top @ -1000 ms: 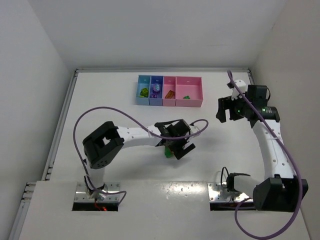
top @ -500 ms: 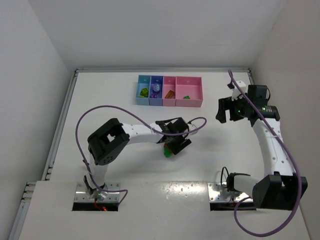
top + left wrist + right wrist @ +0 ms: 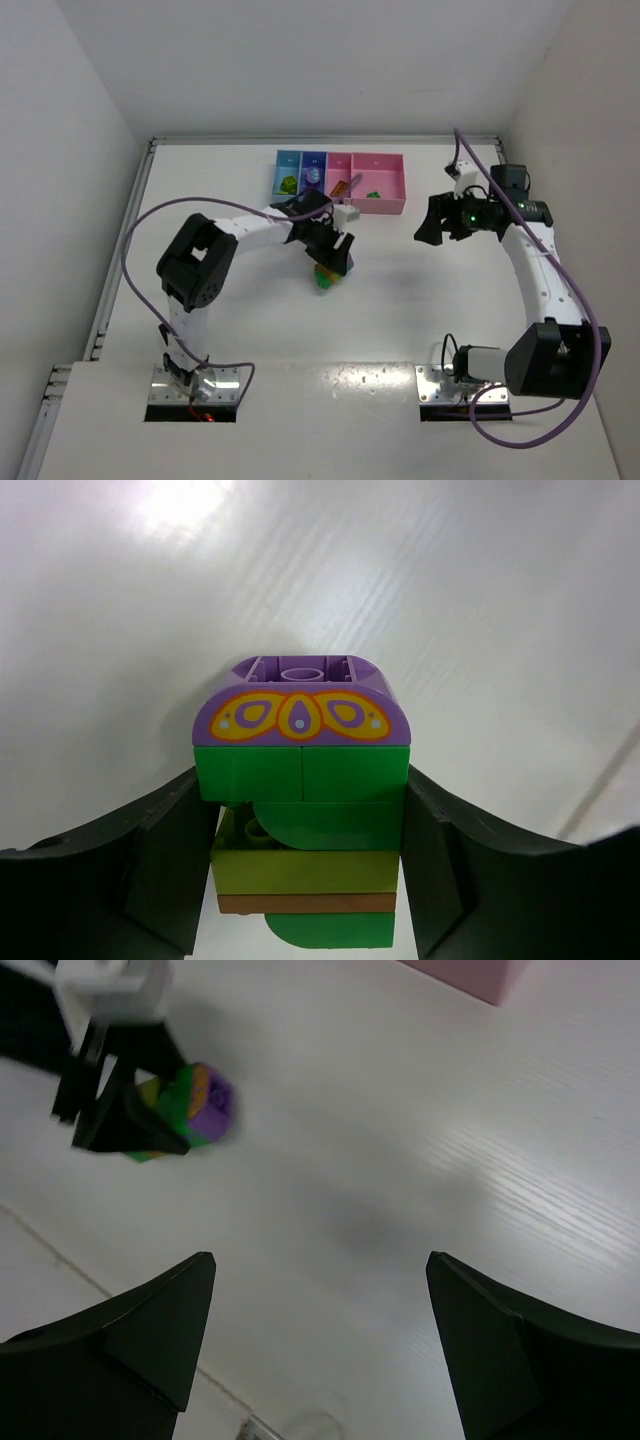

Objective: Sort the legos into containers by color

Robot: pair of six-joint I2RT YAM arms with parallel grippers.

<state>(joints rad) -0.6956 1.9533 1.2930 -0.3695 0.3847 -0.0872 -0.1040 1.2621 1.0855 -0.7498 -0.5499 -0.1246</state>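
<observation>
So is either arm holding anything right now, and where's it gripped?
The left gripper holds a stacked lego clump, its fingers pressing the sides of its green and yellow layers. The right gripper holds nothing.

Both arms are built alike, with white tubular links between chunky black joint housings. The left arm [image 3: 250, 228] and the right arm [image 3: 535, 285] each stand on a bare metal plate [image 3: 190, 385] set in a cut-out at the near edge of the worktop, and a spot of red shows beneath the left one. A purple cable [image 3: 127, 270] loops loosely along the left arm, and another [image 3: 590, 320] along the right. A small green light [image 3: 471, 214] glows on the right wrist. A white block [image 3: 110, 985] sits on the left wrist. The left jaws and the right jaws are matte black, broad and wedge-shaped
</observation>
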